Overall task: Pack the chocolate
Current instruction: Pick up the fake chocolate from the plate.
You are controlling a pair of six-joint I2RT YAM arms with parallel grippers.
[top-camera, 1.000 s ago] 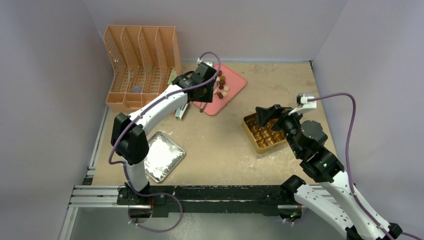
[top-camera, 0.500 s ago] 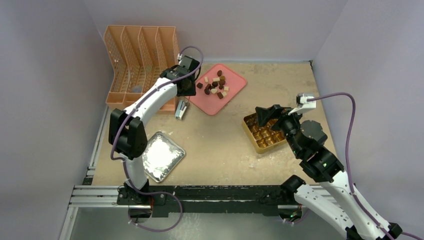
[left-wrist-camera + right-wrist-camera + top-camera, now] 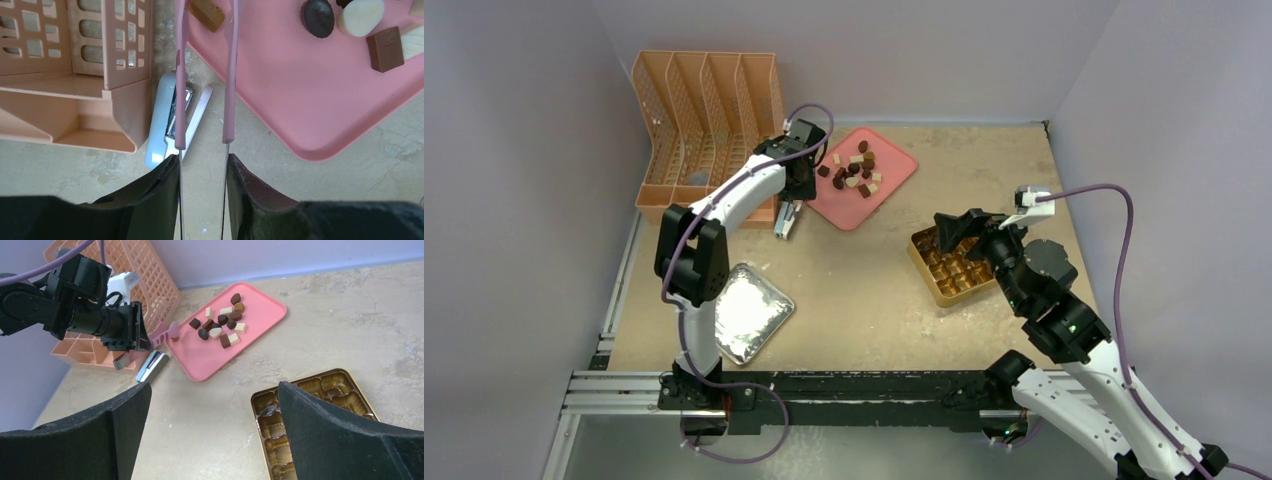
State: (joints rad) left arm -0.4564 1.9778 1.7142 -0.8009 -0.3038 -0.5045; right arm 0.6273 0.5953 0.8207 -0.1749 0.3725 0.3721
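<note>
Left claw (image 3: 202, 165) was clamped on pink tongs (image 3: 229, 75) at the left edge of the pink tray (image 3: 300, 100), far centre. Most chocolate (image 3: 223, 319) sat loose in a pile on that tray. One tan piece (image 3: 206, 14) lay between the tong arms. Right claw (image 3: 212, 390) hung wide open and empty over the gold box (image 3: 320, 390), right and well apart. The pieces looked light, small, smooth and easily scuffed, best pinched across the flat sides. The tong tips were cut off, so the pinch was unclear.
</note>
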